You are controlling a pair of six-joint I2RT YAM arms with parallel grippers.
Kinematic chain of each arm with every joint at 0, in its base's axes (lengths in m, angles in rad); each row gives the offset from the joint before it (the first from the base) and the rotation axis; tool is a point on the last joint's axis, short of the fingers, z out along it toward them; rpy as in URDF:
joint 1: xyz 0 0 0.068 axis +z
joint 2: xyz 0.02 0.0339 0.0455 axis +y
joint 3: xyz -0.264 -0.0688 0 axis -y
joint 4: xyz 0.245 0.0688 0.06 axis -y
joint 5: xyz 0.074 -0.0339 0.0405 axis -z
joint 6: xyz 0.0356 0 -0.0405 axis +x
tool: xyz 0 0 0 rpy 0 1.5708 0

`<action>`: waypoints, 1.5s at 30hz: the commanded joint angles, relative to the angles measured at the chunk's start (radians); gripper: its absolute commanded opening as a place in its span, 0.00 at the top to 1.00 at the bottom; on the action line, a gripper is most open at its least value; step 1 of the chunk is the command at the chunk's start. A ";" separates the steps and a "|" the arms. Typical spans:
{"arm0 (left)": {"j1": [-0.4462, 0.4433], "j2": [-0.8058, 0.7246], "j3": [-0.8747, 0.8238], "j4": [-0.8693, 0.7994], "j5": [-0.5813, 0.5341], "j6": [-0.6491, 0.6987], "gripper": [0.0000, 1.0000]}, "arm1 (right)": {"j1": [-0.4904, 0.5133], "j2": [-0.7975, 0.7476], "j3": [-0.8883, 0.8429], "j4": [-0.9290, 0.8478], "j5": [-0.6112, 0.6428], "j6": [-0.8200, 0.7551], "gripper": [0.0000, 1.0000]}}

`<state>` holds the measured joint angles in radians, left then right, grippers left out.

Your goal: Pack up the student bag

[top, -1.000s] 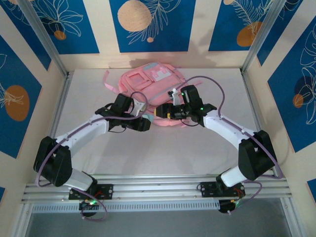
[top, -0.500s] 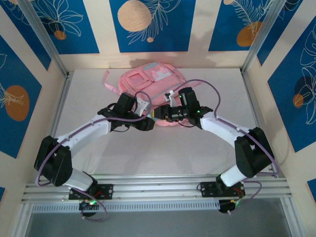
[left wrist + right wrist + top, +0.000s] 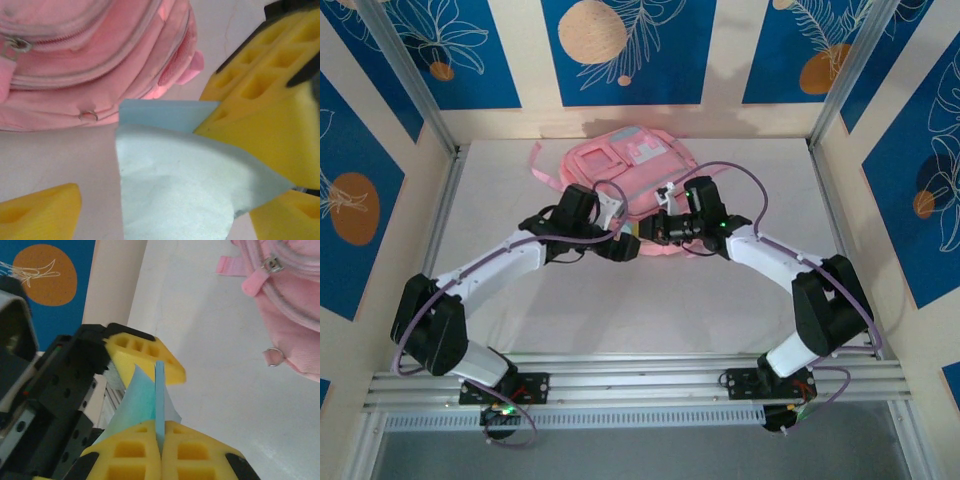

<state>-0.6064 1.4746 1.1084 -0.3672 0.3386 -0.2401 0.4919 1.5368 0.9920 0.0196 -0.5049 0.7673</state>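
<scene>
The student bag, a soft pink backpack, lies flat at the back middle of the table, and its zipped side also shows. Both grippers meet just in front of it. My right gripper is shut on the edge of a thin pale blue booklet. My left gripper stands open, its yellow fingers wide apart on either side of the booklet. One left finger shows just beyond the booklet in the right wrist view.
The white table spreads out in front of the arms. A pink strap trails left of the bag. Blue and cream walls with aluminium posts close in both sides and the back. A metal rail runs along the near edge.
My right gripper has shut on the blue booklet. My left gripper has opened and let go of it. Both wrists have drawn a little closer together.
</scene>
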 commanded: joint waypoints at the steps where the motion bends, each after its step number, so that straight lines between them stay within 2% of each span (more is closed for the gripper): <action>1: -0.003 0.006 0.076 -0.020 -0.079 0.024 0.02 | -0.053 -0.059 -0.019 -0.049 0.005 -0.005 1.00; 7: 0.000 0.072 0.169 0.003 -0.191 0.026 0.00 | -0.200 -0.150 -0.062 -0.110 0.026 -0.003 1.00; 10: 0.000 0.144 0.256 -0.025 -0.193 0.069 0.01 | -0.290 -0.203 -0.086 -0.152 0.033 -0.005 1.00; 12: -0.001 0.192 0.308 -0.037 -0.192 0.105 0.06 | -0.353 -0.236 -0.101 -0.187 0.038 -0.006 1.00; 16: -0.003 0.268 0.392 -0.056 -0.208 0.179 0.10 | -0.457 -0.302 -0.138 -0.218 0.017 -0.018 1.00; 21: -0.016 0.370 0.498 -0.077 -0.243 0.282 0.11 | -0.561 -0.381 -0.177 -0.271 0.028 -0.026 1.00; 28: -0.062 0.495 0.607 -0.100 -0.273 0.391 0.12 | -0.626 -0.447 -0.238 -0.259 0.049 0.026 1.00; 36: -0.093 0.612 0.726 -0.144 -0.382 0.459 0.13 | -0.626 -0.449 -0.273 -0.189 0.039 0.069 1.00; 40: -0.093 0.643 0.754 -0.129 -0.430 0.468 0.37 | -0.612 -0.443 -0.278 -0.172 0.037 0.076 1.00; 45: -0.091 0.650 0.776 -0.121 -0.420 0.487 0.70 | -0.578 -0.424 -0.272 -0.155 0.047 0.077 1.00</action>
<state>-0.7006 2.1090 1.8400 -0.4885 -0.0616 0.2195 -0.1040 1.1023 0.7235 -0.1589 -0.4519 0.8356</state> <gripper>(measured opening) 0.326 0.064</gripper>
